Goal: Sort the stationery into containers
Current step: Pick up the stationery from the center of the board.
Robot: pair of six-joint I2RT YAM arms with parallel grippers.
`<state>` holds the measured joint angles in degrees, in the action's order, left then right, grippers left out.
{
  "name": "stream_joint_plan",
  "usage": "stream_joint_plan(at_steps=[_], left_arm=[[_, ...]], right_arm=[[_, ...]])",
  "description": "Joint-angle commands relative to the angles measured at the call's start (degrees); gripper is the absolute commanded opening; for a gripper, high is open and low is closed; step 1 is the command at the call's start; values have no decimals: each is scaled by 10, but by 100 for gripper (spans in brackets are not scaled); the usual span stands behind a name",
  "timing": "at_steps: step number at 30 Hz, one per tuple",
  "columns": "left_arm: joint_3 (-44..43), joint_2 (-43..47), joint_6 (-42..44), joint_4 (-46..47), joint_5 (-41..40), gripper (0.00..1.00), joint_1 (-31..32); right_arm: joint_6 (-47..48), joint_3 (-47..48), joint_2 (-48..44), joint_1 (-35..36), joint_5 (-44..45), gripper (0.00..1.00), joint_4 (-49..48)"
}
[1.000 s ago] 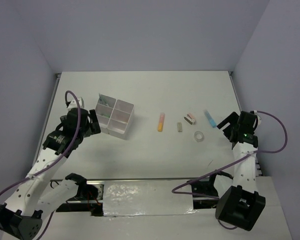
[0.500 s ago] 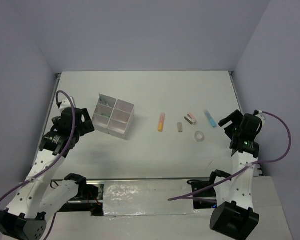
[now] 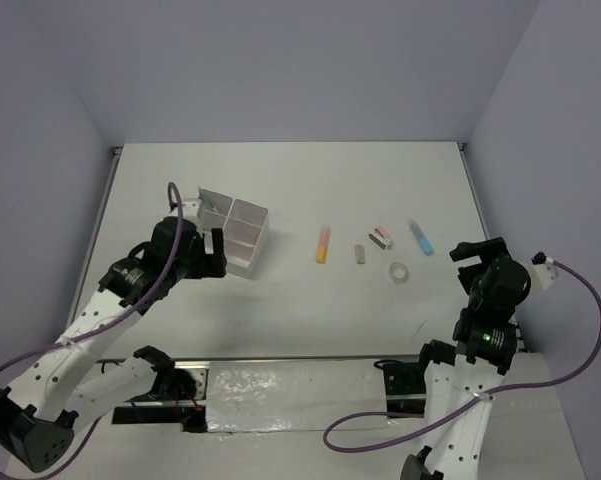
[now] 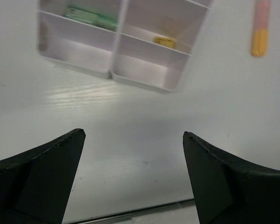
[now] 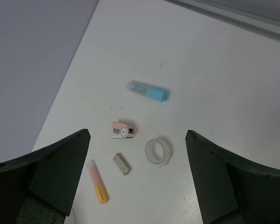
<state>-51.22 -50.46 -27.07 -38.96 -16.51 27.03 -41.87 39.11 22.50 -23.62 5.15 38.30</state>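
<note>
Blue marker [image 3: 421,237] lies on the table [image 3: 310,180] to the left of the right gripper [image 3: 475,250], long axis slanting far-left to near-right; the right arm is nearer. Right gripper spread wide, empty; left gripper [image 3: 218,255], likewise spread and empty, hovers beside the box [image 3: 248,204]

In my left wrist view the top edge cuts off the far compartments of the box [image 4: 142,78] and the pink end of the marker [image 4: 260,28]. From above, my left arm [image 3: 170,250] hides the box's near-left corner, and its contents are too small to tell.
</note>
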Motion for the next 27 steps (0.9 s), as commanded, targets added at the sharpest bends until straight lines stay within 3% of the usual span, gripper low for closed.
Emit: stream_joint_plan(at_steps=[1, 3, 7, 11, 14, 16, 21, 23, 25, 27], left_arm=[[4, -25, 36, 38, 96, 99, 50], [2, -38, 31, 32, 86, 99, 81], [1, -44, 23, 25, 47, 99, 84], [-8, -49, 3, -1, -13, 99, 84], [-13, -41, -16, -13, -76, 99, 74], [-15, -41, -20, -17, -87, 99, 54], [-3, -59, 6, 15, 1, 99, 21], [-2, -76, 27, 25, 65, 99, 14], [-4, -79, 28, 23, 70, 99, -8], [-5, -70, 28, 23, 65, 99, -34]], right_arm=[[-49, 39, -2, 1, 36, 91, 84], [-28, 57, 24, 1, 28, 91, 105], [-1, 111, 88, 0, 67, 91, 186], [77, 110, 83, 1, 14, 91, 120], [82, 86, 119, 1, -43, 91, 65], [67, 72, 137, 1, -35, 91, 42], [0, 60, 164, 1, 112, 91, 56], [9, 62, 176, 1, 99, 89, 43], [34, 78, 205, 7, 14, 87, 2], [50, 110, 257, 64, 27, 89, 14]])
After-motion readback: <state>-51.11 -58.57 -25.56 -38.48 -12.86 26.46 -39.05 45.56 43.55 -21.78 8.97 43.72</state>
